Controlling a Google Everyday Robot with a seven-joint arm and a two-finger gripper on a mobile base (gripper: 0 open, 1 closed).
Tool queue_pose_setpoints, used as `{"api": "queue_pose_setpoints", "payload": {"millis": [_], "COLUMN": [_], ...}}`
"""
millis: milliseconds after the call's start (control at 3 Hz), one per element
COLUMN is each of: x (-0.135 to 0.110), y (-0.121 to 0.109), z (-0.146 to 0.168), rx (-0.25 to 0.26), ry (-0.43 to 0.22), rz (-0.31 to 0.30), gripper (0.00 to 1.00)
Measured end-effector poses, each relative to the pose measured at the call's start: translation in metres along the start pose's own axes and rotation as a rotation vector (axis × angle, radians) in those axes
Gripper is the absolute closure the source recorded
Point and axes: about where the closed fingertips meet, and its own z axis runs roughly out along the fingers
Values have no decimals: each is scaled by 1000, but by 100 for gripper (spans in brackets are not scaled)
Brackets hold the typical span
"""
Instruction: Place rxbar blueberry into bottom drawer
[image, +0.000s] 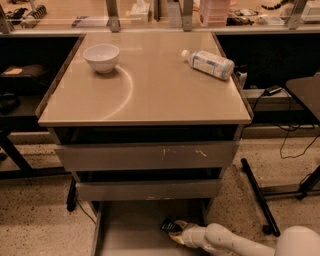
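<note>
In the camera view, the gripper (176, 231) comes in from the lower right over the open bottom drawer (125, 230), near its right wall. It is clamped on the rxbar blueberry (168, 226), whose dark wrapper juts out at its tip. On the table top (150, 95) above, a white bowl (101, 56) stands and a clear bottle (210, 63) lies on its side

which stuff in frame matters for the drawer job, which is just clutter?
Job:
- rxbar blueberry, at the gripper's tip
- gripper, low over the open bottom drawer, right side
- bottom drawer, pulled out

Lying about:
- white bowl, on the tabletop
- plastic bottle, on its side on the tabletop
- two upper drawers
</note>
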Motion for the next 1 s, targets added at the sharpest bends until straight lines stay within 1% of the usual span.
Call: {"api": "queue_pose_setpoints", "payload": {"millis": [333, 1000], "x": [1, 1], "y": [-4, -4], "z": [1, 1], "rx": [-1, -1], "ry": [-2, -2], "rz": [2, 2], "gripper": [81, 34]}}
